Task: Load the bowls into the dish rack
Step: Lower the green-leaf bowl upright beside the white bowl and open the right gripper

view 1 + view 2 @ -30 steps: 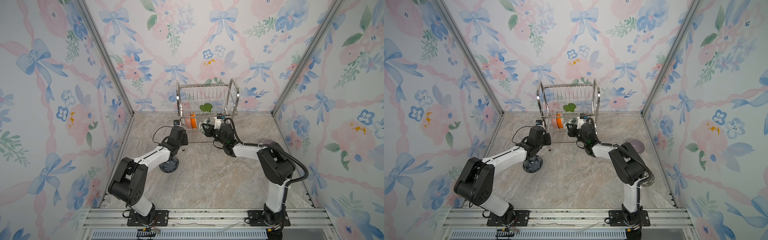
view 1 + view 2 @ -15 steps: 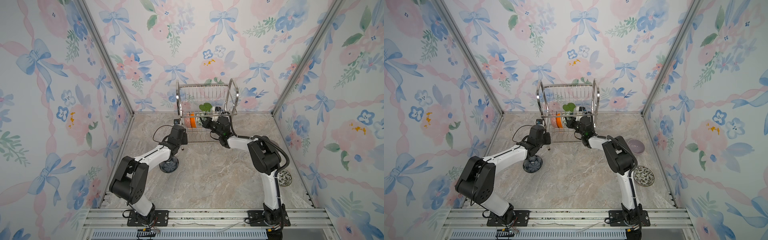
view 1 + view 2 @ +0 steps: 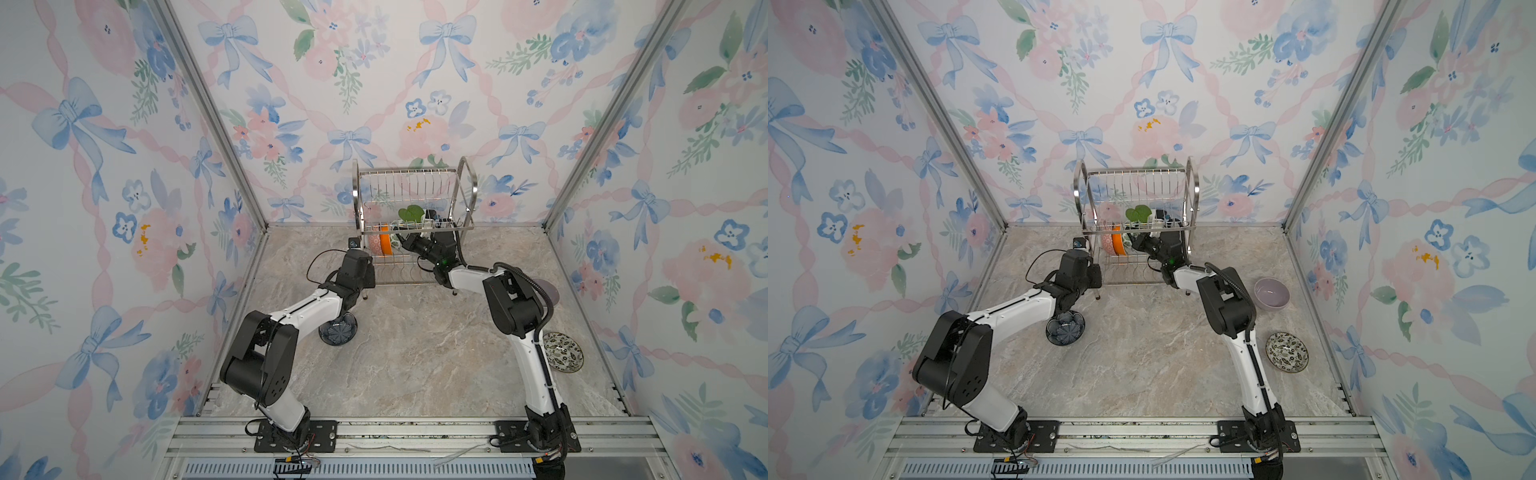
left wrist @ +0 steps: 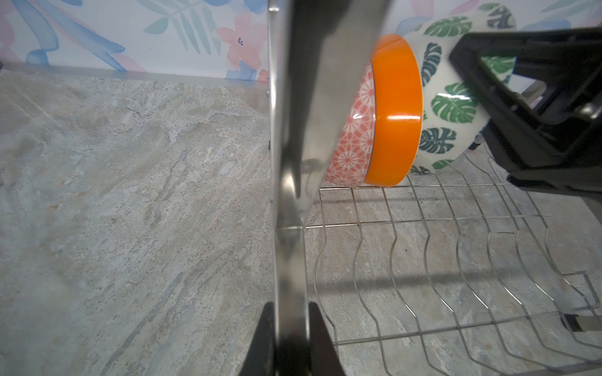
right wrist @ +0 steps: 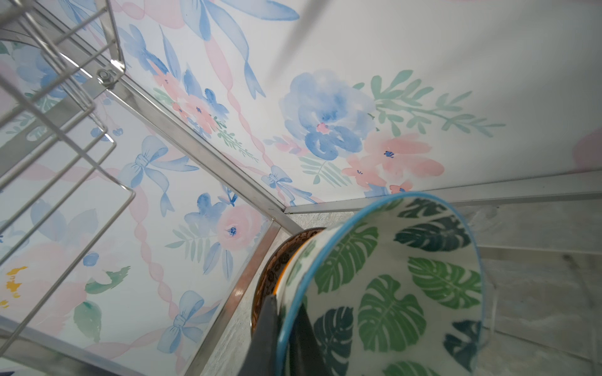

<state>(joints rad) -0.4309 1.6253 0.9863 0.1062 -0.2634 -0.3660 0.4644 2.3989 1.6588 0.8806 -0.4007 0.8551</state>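
Observation:
The dish rack point(image 3: 411, 195) point(image 3: 1133, 195) stands at the back wall. On its lower tier a pink-patterned bowl point(image 4: 353, 130) and an orange bowl point(image 3: 385, 244) point(image 4: 395, 114) stand on edge. Right beside them is the green leaf-print bowl point(image 3: 409, 214) point(image 4: 446, 107) point(image 5: 407, 286), and my right gripper point(image 3: 402, 240) point(image 5: 286, 312) is shut on its blue rim, inside the rack. My left gripper point(image 3: 366, 275) point(image 4: 291, 312) is shut on the rack's front-left side frame point(image 4: 290, 162). A dark blue bowl point(image 3: 338, 330) point(image 3: 1066, 328) sits on the table under my left forearm.
A lilac bowl point(image 3: 1271, 294) and a black-and-white floral bowl point(image 3: 563, 353) point(image 3: 1287, 352) sit on the marble table point(image 3: 415, 353) at the right, near the side wall. Flower-papered walls close in three sides. The rack's upper tier point(image 5: 65, 107) hangs above my right gripper.
My right arm has carried the green leaf-print bowl from the rack's front into the lower tier, up against the orange bowl. Its elbow swung back, uncovering the black-and-white bowl. The left arm held still.

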